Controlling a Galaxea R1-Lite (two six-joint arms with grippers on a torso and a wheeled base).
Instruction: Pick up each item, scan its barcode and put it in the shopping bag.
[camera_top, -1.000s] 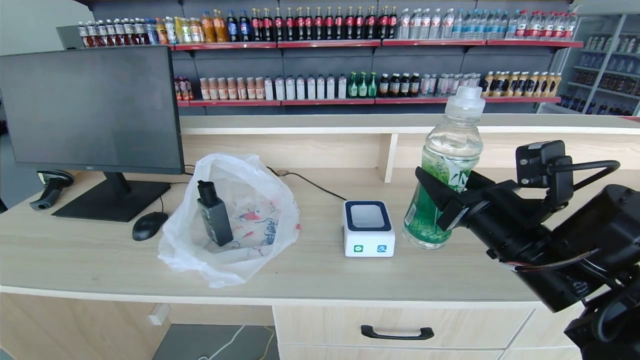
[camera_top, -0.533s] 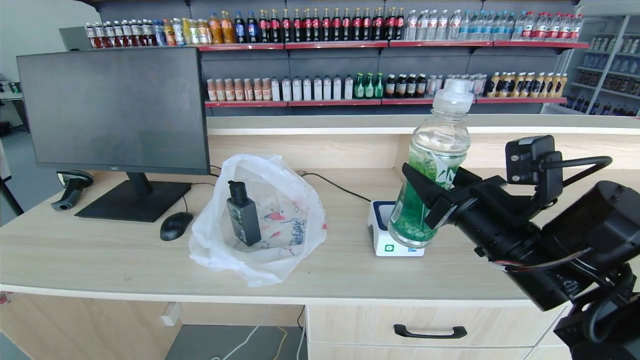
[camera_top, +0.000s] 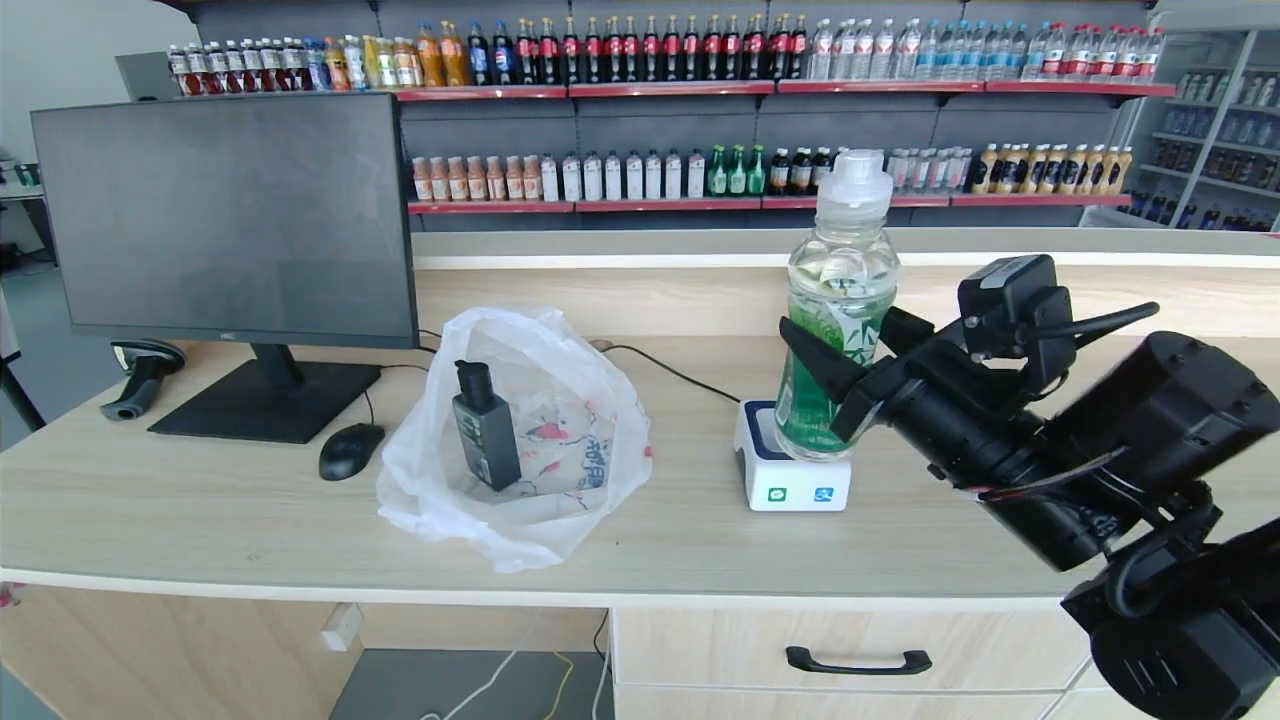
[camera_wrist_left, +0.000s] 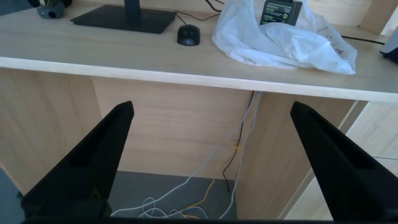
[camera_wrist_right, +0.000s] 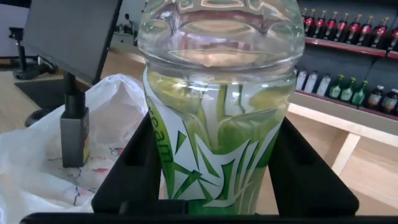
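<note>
A dark, blank monitor (camera_top: 230, 215) stands on its flat black base (camera_top: 265, 400) at the left of a pale wooden counter (camera_top: 200, 510); a black mouse (camera_top: 350, 450) lies just in front of the base, toward its right corner; a dark pistol-shaped handheld device (camera_top: 140, 375) rests at the far left edge. A thin black cable (camera_top: 670, 372) runs across the counter from the back; more loose cables (camera_wrist_left: 230, 162) hang beneath it. A drawer with a black handle (camera_top: 857, 661) sits below the counter front. Behind, red-edged shelves (camera_top: 700, 88) hold rows of drink bottles; a glass-door cooler (camera_top: 1200, 120) stands at the far right.
</note>
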